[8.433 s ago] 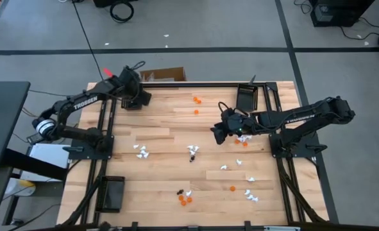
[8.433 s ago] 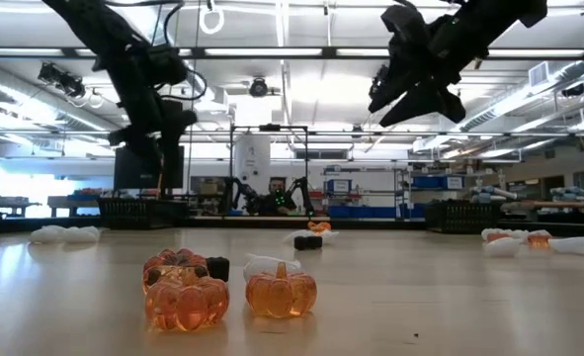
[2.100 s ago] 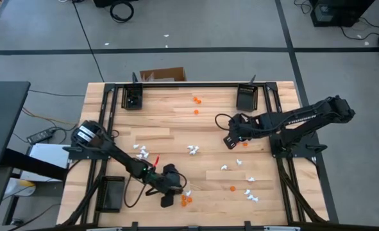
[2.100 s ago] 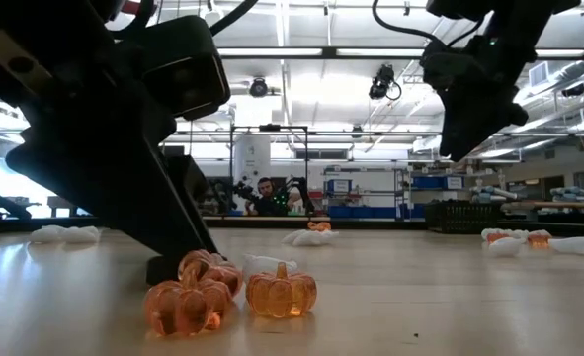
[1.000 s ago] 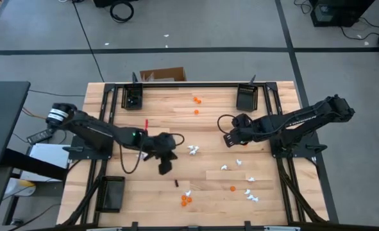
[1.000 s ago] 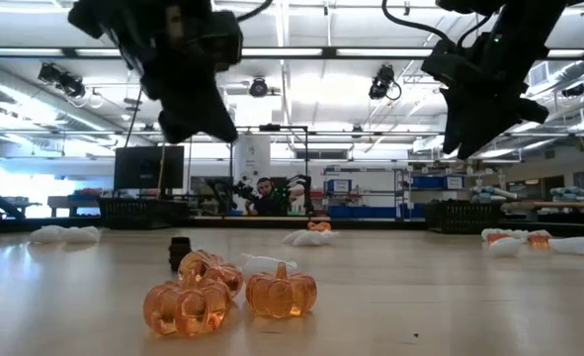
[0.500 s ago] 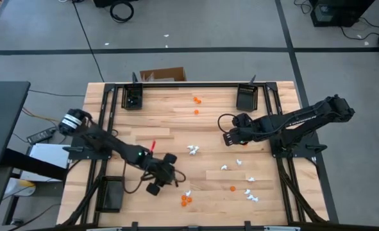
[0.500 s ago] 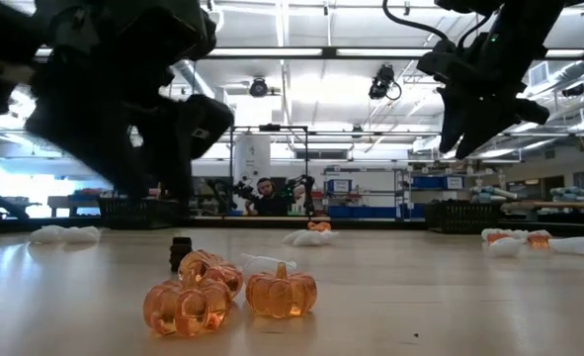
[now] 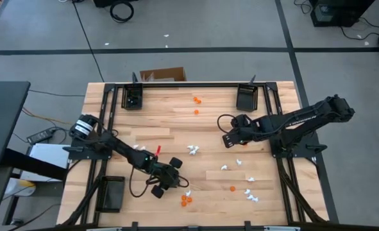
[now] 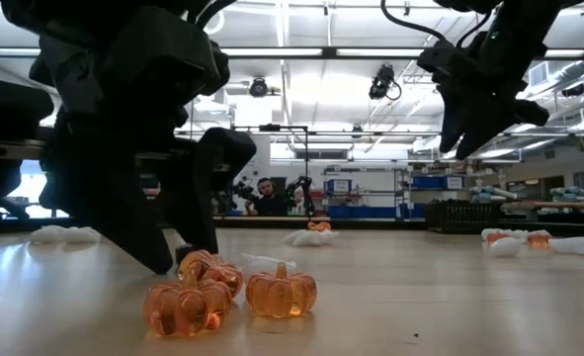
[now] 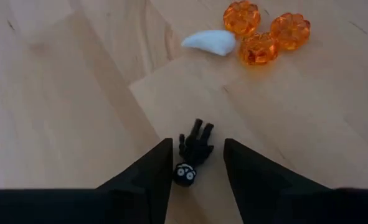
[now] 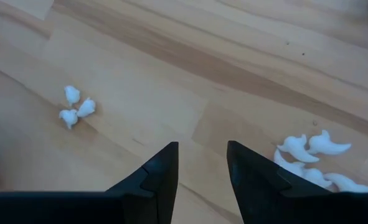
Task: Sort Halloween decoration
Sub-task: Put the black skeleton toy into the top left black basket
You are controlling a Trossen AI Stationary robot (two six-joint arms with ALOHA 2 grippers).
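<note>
The small black trinket (image 11: 192,155) that I carried up a second ago lies loose on the wooden table (image 9: 176,122), right between my left claw's (image 11: 196,163) spread fingers and just short of three orange pumpkins (image 11: 266,32) and a white ghost (image 11: 210,42). I lost it mid-carry, so the left arm is back down over it with jaws apart and nothing gripped; that piece remains unsorted. My right claw (image 12: 201,163) hangs open and empty above scattered white ghosts (image 12: 312,155), unchanged.
</note>
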